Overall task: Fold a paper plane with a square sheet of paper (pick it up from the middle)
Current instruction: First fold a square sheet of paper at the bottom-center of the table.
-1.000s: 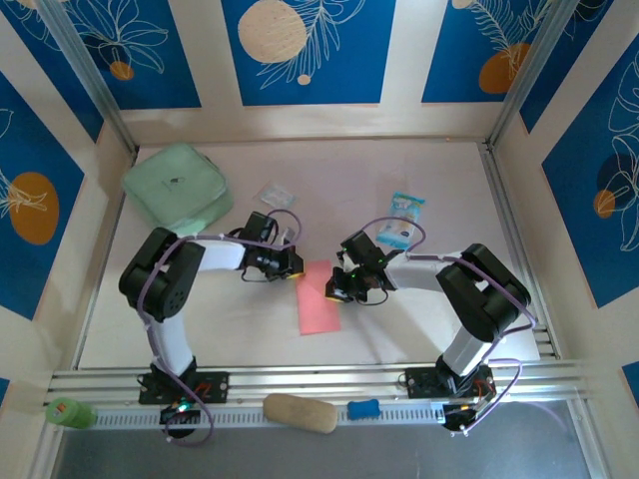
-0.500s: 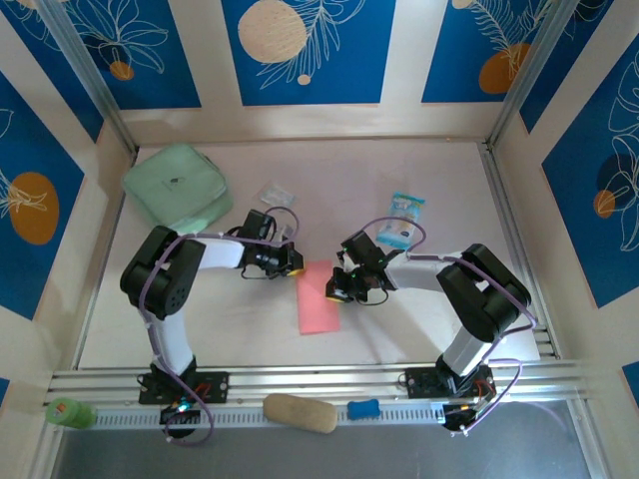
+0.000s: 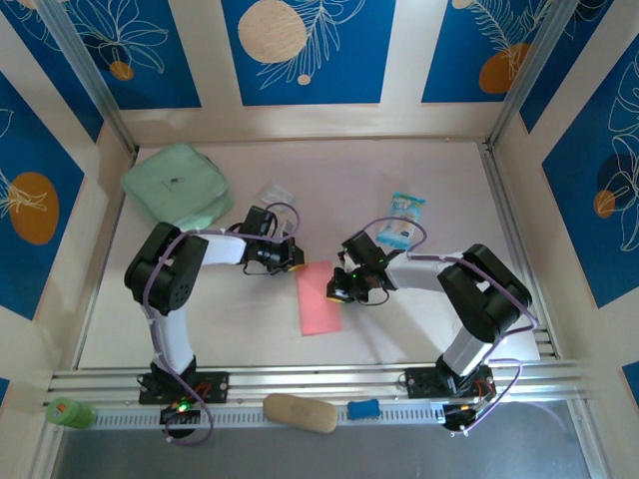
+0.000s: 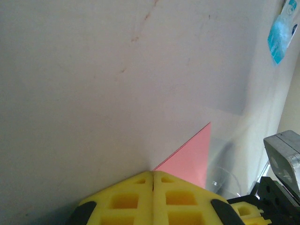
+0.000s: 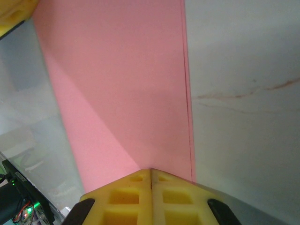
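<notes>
The square sheet of paper [image 3: 318, 299] is salmon pink and lies flat mid-table, folded in half into a narrow rectangle, not a paper plane's shape. Its doubled edges [image 5: 188, 93] run along the right in the right wrist view. My left gripper [image 3: 296, 261] is shut, its yellow fingertips [image 4: 153, 173] together on the table just off the paper's top-left corner [image 4: 192, 157]. My right gripper [image 3: 335, 290] is also shut, tips [image 5: 151, 170] pressed down onto the paper near its right edge, nothing between the fingers.
A mint-green pouch [image 3: 176, 185] lies at the back left, with a small clear wrapper [image 3: 275, 194] beyond the left gripper. A blue-and-white snack packet [image 3: 402, 220] lies behind the right arm. A beige pad [image 3: 300, 412], a blue piece [image 3: 363, 408] and a green object [image 3: 68, 412] sit by the front rail.
The left gripper has edged slightly away from me and to the right, beside the paper's top corner. The right gripper and the paper have stayed put.
</notes>
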